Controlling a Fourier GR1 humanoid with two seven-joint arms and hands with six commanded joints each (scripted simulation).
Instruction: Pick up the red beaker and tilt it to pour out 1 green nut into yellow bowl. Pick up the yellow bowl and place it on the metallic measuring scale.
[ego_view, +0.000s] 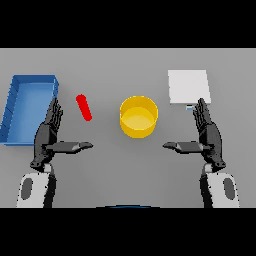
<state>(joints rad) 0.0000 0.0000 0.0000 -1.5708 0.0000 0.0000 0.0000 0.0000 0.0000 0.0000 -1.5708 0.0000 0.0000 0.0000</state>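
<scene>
Left hand (46, 136) is seen with its fingers straight and pointed away from the robot and its thumb stretched inward, so it is wide and nothing is held in it. Just outside and beyond it a shallow blue rectangular tray (15, 107) is set on the grey worktop (110, 170). Just beyond the thumb, and a little inward of the fingers, the slim red beaker (84, 107) is found; it appears slanted or lying over, though which cannot be told, and it is not touched by the hand. No green nut can be made out anywhere.

Between the two hands, and farther out than both thumbs, the round yellow bowl (138, 117) stands upright, and its inside appears to be bare. Right hand (209, 135) is posed as a mirror of the other: fingers straight, thumb stretched inward, nothing grasped. Just beyond its fingertips the flat, pale square measuring scale (188, 86) lies, with nothing placed upon it.

By this showing, nothing of the task is judged done: the beaker is yet to be lifted and tilted, the nut poured, and the bowl carried onto the scale.
</scene>
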